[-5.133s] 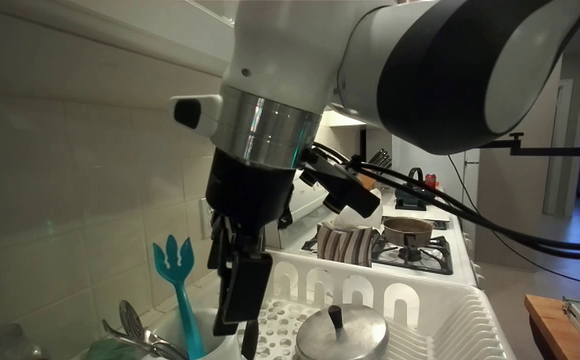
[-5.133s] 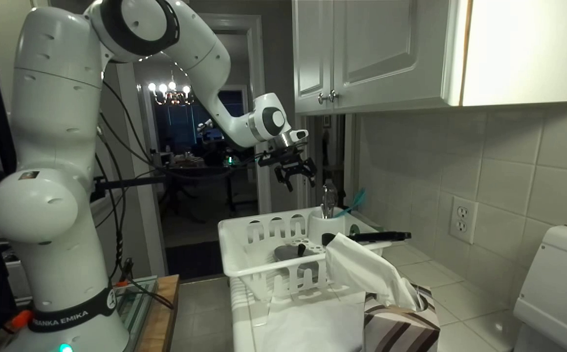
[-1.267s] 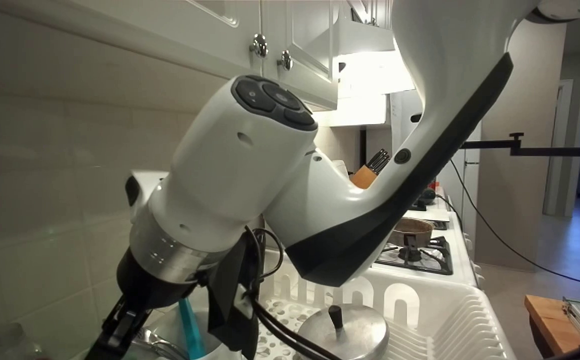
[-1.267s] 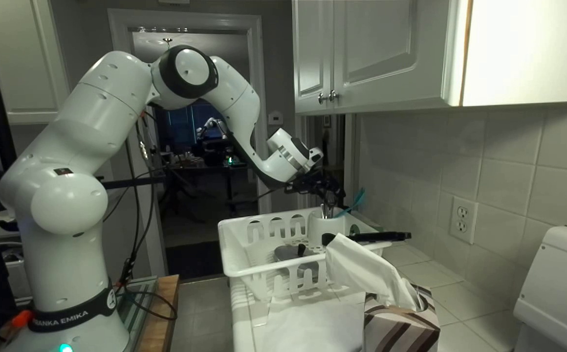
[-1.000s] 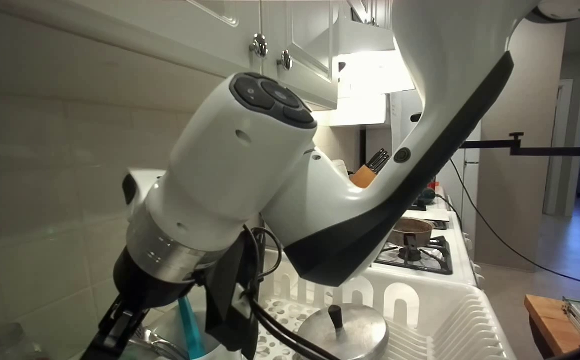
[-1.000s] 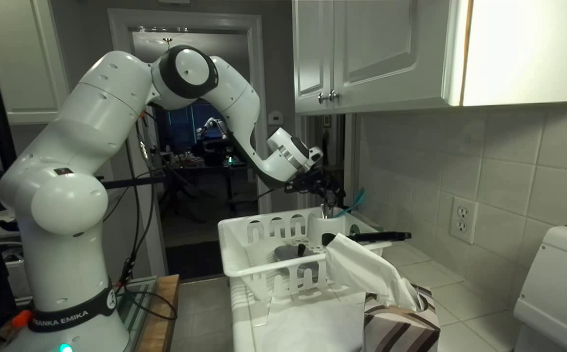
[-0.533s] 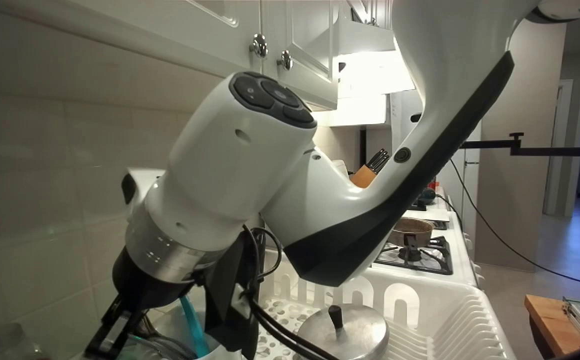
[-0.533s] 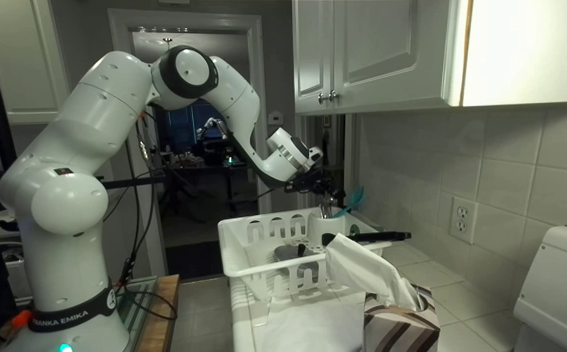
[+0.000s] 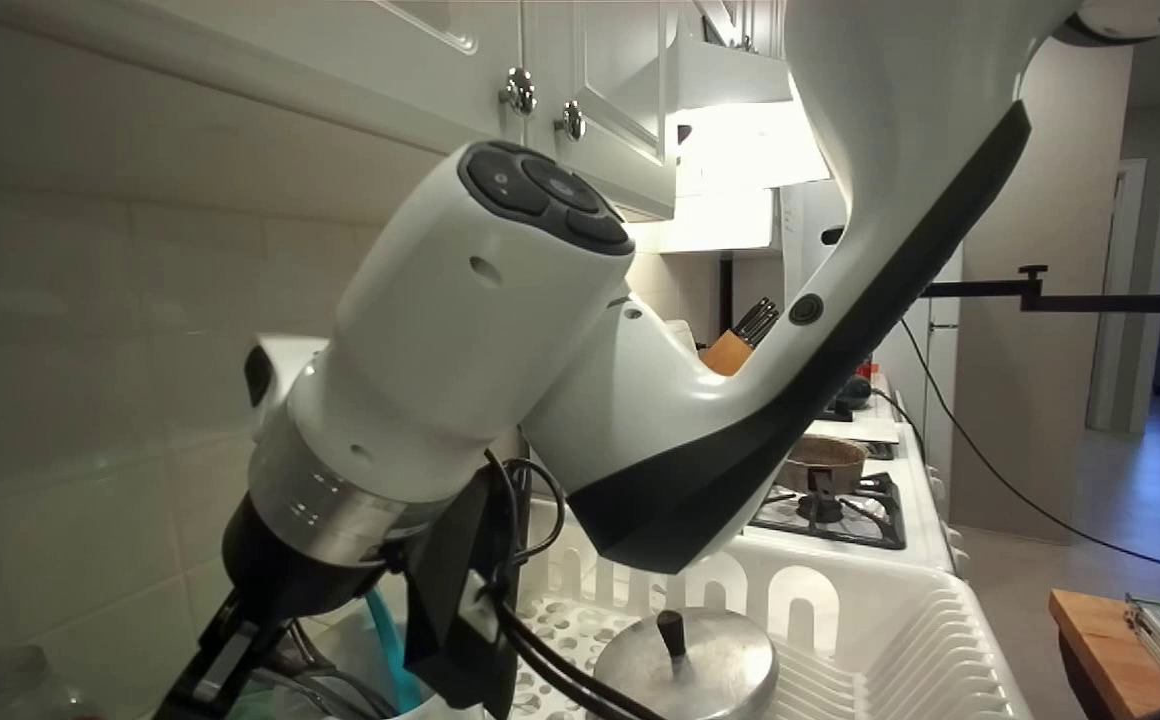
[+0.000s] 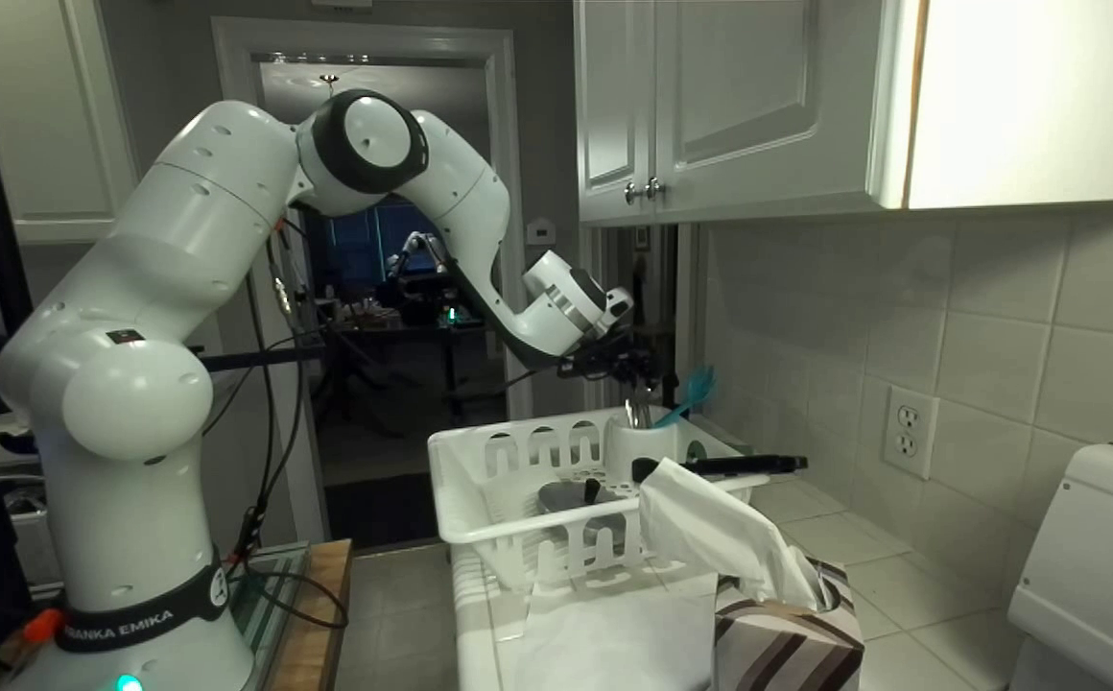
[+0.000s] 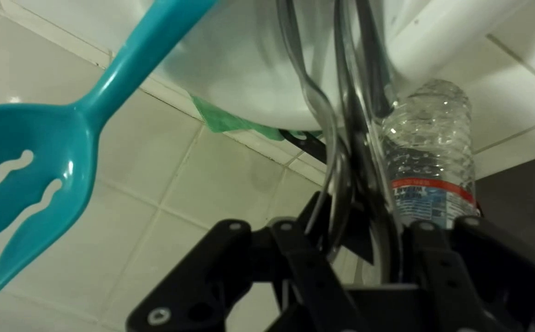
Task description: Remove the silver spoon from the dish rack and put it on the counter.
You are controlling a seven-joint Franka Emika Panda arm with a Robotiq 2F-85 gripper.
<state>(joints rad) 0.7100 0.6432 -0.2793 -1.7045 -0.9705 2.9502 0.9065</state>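
Since the black two-fingered hand (image 11: 359,228) has drawn inward, it seems to be pinching several pieces of shiny silver metal cutlery (image 11: 320,103), the small oval-bowled silver metal spoon (image 11: 342,190) probably among them, stems in the white round plastic cup (image 10: 641,453) below the hand. Beside it, the teal plastic forked utensil (image 11: 64,133) has shifted. The grasp looks set; lifting clear of the white ribbed plastic dish rack (image 10: 518,526) remains, and extra pieces may follow.
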